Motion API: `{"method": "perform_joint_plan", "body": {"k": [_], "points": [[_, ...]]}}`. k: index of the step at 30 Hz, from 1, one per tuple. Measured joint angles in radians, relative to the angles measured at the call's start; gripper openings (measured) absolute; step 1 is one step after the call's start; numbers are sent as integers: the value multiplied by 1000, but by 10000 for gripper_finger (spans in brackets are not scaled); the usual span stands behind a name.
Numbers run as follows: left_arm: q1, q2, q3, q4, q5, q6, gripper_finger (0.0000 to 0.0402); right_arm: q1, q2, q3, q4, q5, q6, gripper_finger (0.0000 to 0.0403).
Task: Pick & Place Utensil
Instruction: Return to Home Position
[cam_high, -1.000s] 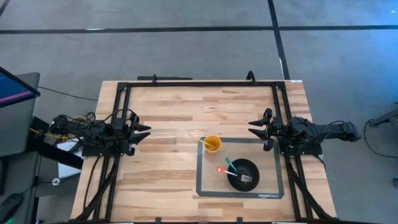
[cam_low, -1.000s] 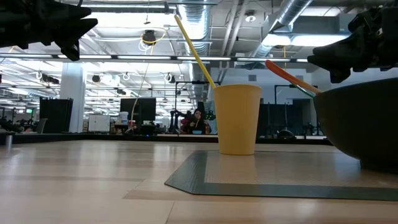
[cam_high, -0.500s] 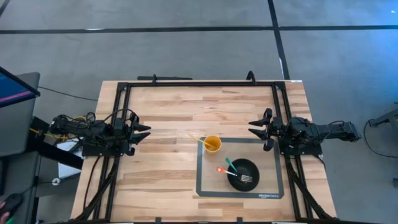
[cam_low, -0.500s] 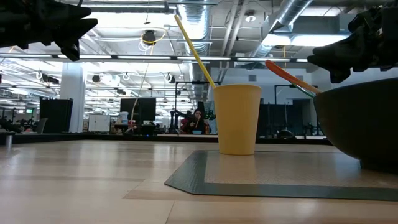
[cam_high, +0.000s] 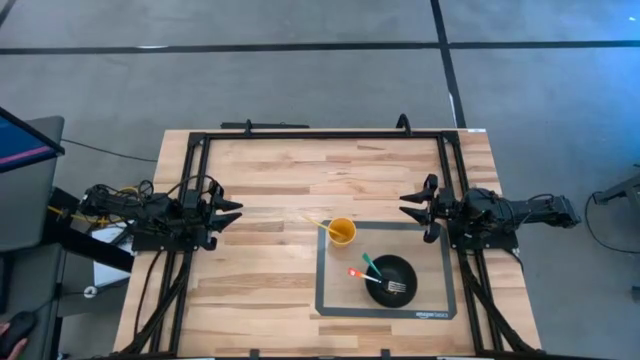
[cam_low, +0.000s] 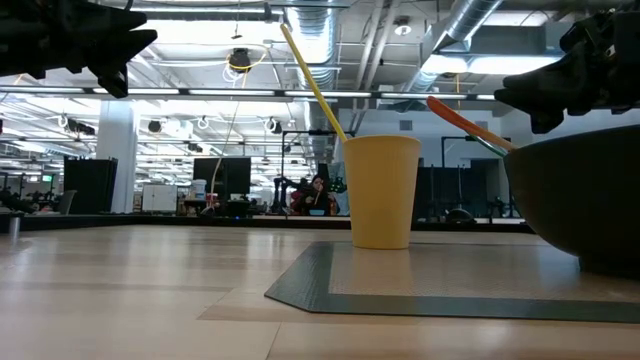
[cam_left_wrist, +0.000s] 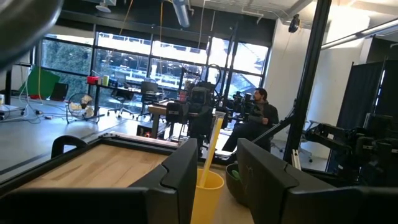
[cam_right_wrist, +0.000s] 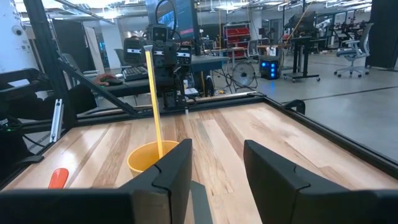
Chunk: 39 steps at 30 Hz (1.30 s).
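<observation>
A yellow cup (cam_high: 342, 232) stands on the far left corner of a grey mat (cam_high: 330, 290) and holds a yellow utensil (cam_high: 318, 222) that leans out toward the left. A black bowl (cam_high: 391, 279) on the mat holds a fork head (cam_high: 396, 288), an orange-tipped utensil (cam_high: 357, 273) and a green-handled one (cam_high: 370, 264), their handles resting over the rim. My left gripper (cam_high: 232, 211) hovers open at the table's left edge. My right gripper (cam_high: 408, 206) hovers open at the right edge, near the mat's far right corner. Neither touches anything.
A black frame (cam_high: 320, 135) runs along the table's far, left and right edges. Bare wood lies between the left arm and the mat. Beyond the table the wrist views show a workshop with desks, chairs and a seated person (cam_left_wrist: 261, 112).
</observation>
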<state>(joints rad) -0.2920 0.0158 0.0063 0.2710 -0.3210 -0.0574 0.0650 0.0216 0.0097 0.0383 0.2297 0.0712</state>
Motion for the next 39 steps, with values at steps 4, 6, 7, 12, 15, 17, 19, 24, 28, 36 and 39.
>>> {"method": "perform_joint_plan", "body": {"k": [4,6,7,12,15,17,19,24,28,36,39], "points": [[0,0,0,0,0,0,115,0,0,0,0,0,0,140],[0,0,0,0,0,0,115,0,0,0,0,0,0,141],[0,0,0,0,0,0,115,0,0,0,0,0,0,142],[0,0,0,0,0,0,115,0,0,0,0,0,0,143],[0,0,0,0,0,0,115,0,0,0,0,0,0,142],[0,0,0,0,0,0,115,0,0,0,0,0,0,141],[0,0,0,0,0,0,115,0,0,0,0,0,0,139],[0,0,0,0,0,0,115,0,0,0,0,0,0,140],[0,0,0,0,0,0,115,0,0,0,0,0,0,141],[0,0,0,0,0,0,115,0,0,0,0,0,0,137],[0,0,0,0,0,0,115,0,0,0,0,0,0,138]]}}
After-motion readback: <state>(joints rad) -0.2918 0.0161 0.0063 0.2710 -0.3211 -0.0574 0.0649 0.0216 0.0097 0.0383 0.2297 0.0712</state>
